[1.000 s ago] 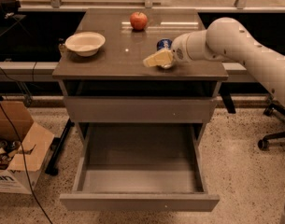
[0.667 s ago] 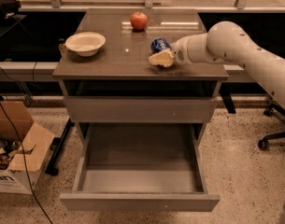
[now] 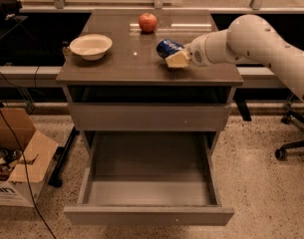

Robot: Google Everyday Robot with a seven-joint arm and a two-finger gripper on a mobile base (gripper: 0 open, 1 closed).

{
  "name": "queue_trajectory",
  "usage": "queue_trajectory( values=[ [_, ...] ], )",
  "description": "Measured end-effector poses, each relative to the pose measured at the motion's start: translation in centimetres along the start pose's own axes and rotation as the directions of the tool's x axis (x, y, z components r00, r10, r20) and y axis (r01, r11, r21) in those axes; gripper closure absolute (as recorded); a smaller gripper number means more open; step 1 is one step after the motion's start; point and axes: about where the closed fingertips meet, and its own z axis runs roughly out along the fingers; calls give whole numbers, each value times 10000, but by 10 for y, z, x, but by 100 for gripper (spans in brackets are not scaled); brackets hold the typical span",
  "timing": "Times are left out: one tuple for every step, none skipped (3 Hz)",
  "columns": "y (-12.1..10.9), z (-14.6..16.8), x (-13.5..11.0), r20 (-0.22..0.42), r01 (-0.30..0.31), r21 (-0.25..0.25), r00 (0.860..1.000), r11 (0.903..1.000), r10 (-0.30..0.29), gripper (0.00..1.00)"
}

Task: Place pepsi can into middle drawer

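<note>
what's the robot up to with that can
The robot's gripper is at the pepsi can, which is tilted, on or just above the cabinet top, near an apple and a bowl. The middle drawer below is pulled open with nothing in it; the can is not yet inside.

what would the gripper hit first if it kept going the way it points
The pepsi can: the gripper reaches across the cabinet top with the can right at its tip; whether they touch is unclear.

one pepsi can (image 3: 167, 46), one apple (image 3: 147, 22), one bowl (image 3: 90, 46), one gripper (image 3: 174, 57), fingers (image 3: 178, 60) on can
</note>
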Motion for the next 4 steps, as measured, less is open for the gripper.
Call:
queue_trajectory(
  values=[
    [20,-32,-14,138,760,-400,9971,9963,-755,100],
    [50,-76,-24,311,2163,-924,9763,9719,-2143,100],
    [85,-114,-14,415,2890,-1605,9573,9438,-2860,100],
    [123,-124,30,4,2485,-2444,9666,9373,-2561,100]
  ],
)
